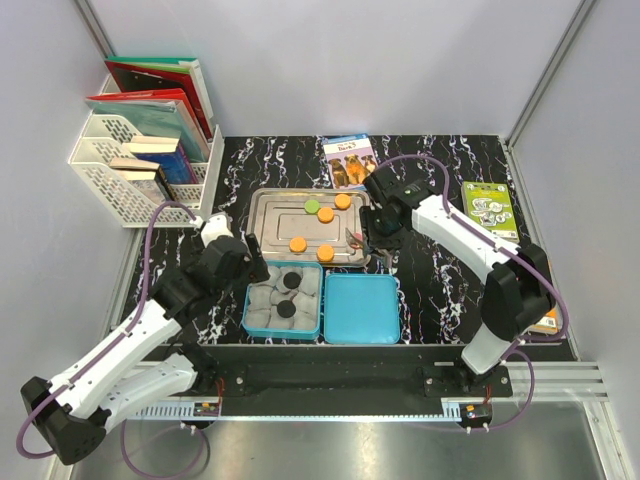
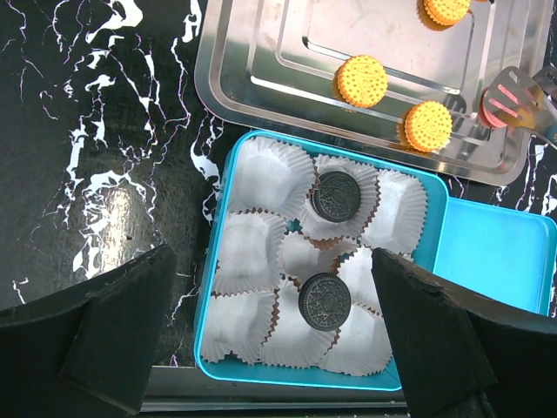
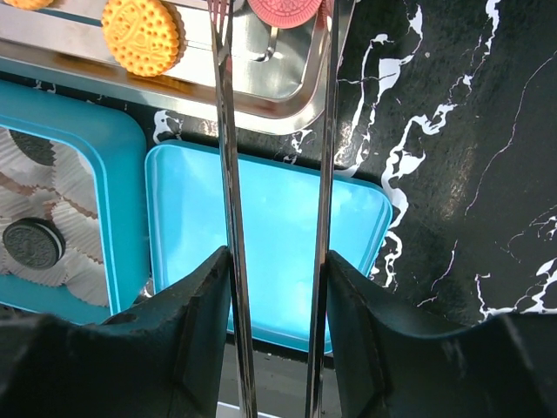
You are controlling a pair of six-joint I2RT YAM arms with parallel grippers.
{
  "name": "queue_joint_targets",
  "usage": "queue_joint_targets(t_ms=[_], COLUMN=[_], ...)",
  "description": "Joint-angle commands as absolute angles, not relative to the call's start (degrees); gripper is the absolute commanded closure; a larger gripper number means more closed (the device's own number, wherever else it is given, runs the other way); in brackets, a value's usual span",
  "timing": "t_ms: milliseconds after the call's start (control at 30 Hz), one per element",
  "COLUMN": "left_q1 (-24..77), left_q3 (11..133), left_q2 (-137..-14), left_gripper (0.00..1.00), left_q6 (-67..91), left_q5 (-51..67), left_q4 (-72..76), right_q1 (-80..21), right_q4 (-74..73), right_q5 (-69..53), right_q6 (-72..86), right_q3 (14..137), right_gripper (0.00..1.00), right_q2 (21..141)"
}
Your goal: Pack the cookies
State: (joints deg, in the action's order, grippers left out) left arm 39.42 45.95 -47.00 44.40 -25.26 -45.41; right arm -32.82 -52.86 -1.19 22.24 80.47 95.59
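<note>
A steel tray holds four orange cookies and a green one. A teal box lined with white paper cups holds two black cookies. My left gripper is open and empty, hovering by the box's back left corner. My right gripper is shut on metal tongs. The tong tips are open around a pink cookie at the tray's right end, beside an orange cookie. The pink cookie also shows in the left wrist view.
The box's teal lid lies right of the box. A white rack of books stands at the back left. A dog booklet lies behind the tray and a green booklet at the right.
</note>
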Motion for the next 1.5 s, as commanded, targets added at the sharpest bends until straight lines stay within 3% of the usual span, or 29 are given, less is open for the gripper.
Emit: queue_joint_targets(t_ms=[0, 767, 933, 1267, 1467], left_q1=[39.2, 39.3, 39.2, 39.3, 39.2], left_q3=[45.9, 45.3, 45.2, 45.3, 45.1], left_q2=[-46.9, -47.5, -47.5, -47.5, -47.3], left_gripper=[0.01, 0.01, 0.01, 0.01, 0.01], left_q6=[43.8, 44.4, 44.2, 44.2, 44.3], left_q5=[-25.0, -23.8, -23.9, -23.7, -23.6], left_q4=[-43.5, -42.5, -42.5, -42.4, -42.4], right_q1=[-32.1, -32.0, -32.0, -31.8, -31.9], right_q4=[-50.0, -50.1, -50.4, -53.3, -55.0], right_q5=[-1.8, -6.3, -6.4, -5.2, -4.6], right_q6=[21.2, 22.1, 22.3, 22.5, 22.3], right_q3=[78.8, 75.2, 75.5, 80.1, 82.9], right_gripper=[0.5, 0.5, 0.69, 0.83, 0.86], right_q2=[95.9, 94.6, 93.9, 92.3, 91.4])
